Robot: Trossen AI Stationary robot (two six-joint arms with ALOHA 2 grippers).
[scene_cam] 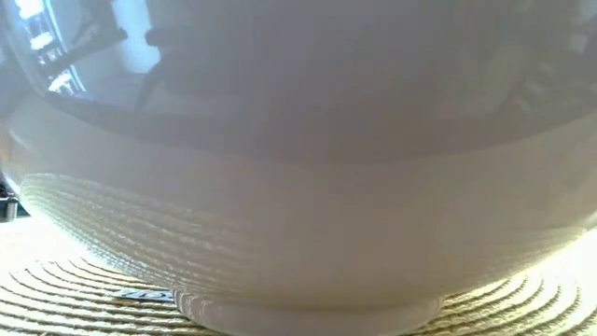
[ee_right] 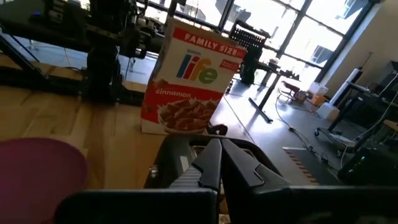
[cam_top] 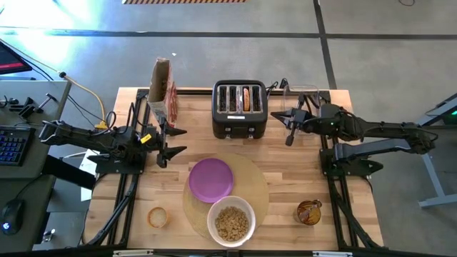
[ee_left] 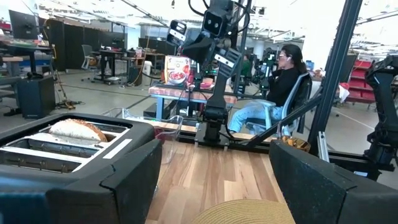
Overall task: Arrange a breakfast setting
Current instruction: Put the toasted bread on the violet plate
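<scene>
The round tan mat lies at the table's near middle. The small purple plate lies on its far left part. The white bowl holds tan cereal and stands by its foot on the mat's near edge. The amber glass cup stands at the near right. A bagel piece lies on the table at the near left, and another sticks up from the toaster. My left gripper is open and empty left of the plate. My right gripper is shut and empty right of the toaster. Spoon and red fruit are out of view.
A red cereal box stands at the far left, with its front in the right wrist view. A clear container sits at the far right. Bare wood lies between the mat and the toaster. A person sits in the room beyond the table.
</scene>
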